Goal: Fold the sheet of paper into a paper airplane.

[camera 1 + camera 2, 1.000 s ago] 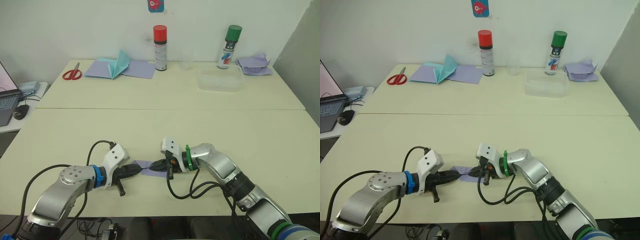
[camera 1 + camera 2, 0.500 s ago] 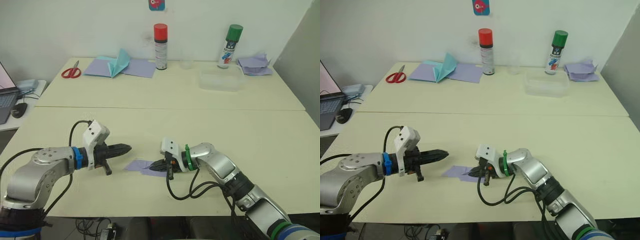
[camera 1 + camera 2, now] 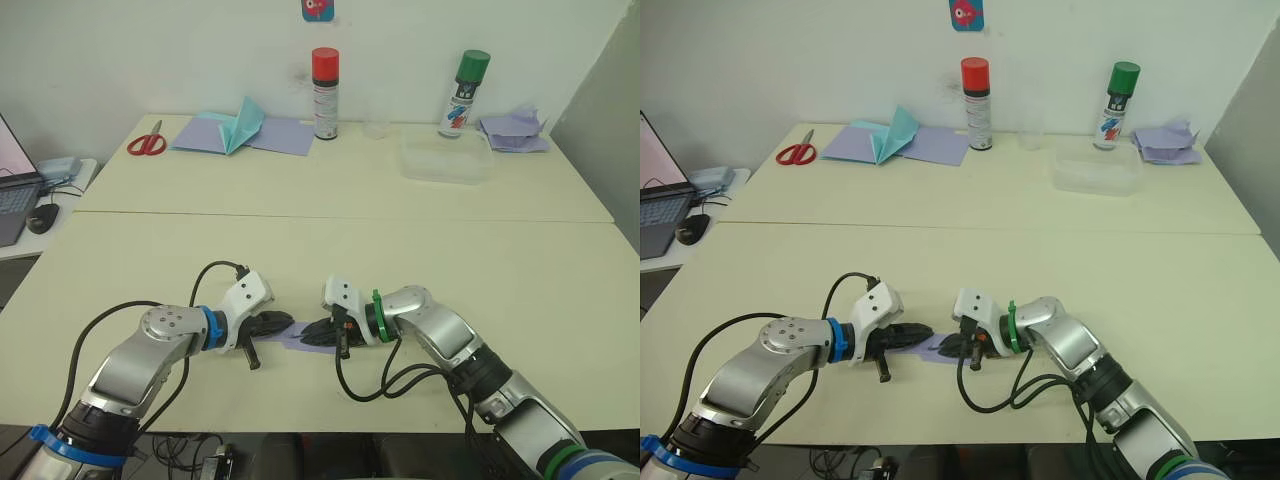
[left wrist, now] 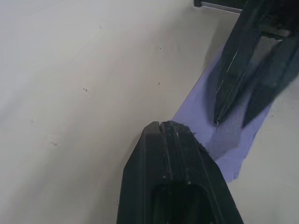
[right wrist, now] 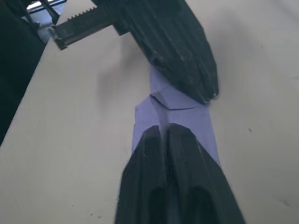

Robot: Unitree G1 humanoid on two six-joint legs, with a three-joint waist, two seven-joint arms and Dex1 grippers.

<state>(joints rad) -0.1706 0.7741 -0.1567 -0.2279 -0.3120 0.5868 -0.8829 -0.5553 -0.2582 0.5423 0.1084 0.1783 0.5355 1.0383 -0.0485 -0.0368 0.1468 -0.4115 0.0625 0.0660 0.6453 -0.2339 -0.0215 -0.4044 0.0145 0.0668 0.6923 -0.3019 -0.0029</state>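
The sheet of paper [image 3: 296, 338] is a small pale lavender folded strip lying flat on the near table, between my two grippers. My left gripper [image 3: 278, 324] is shut and its tip rests on the paper's left end. My right gripper [image 3: 310, 333] is slightly open, lying low on the paper's right part. In the left wrist view my own shut fingers [image 4: 164, 140] meet the paper [image 4: 229, 142] at its edge, with the other arm's fingers [image 4: 236, 70] on top of it. The right wrist view shows the paper [image 5: 187, 119] under my slightly parted fingertips [image 5: 154, 140].
At the back of the far table are red scissors [image 3: 146, 146], lavender sheets [image 3: 285, 136] with a teal paper shape [image 3: 240, 124], a red-capped can [image 3: 324, 80], a green-capped can [image 3: 462, 82], a clear container [image 3: 445, 160] and a crumpled lavender heap [image 3: 514, 131]. A laptop [image 3: 12, 190] sits far left.
Half a second ago my left gripper was lifted off to the left, clear of the paper. It has come back and its tip is on the paper again. The right gripper stayed put.
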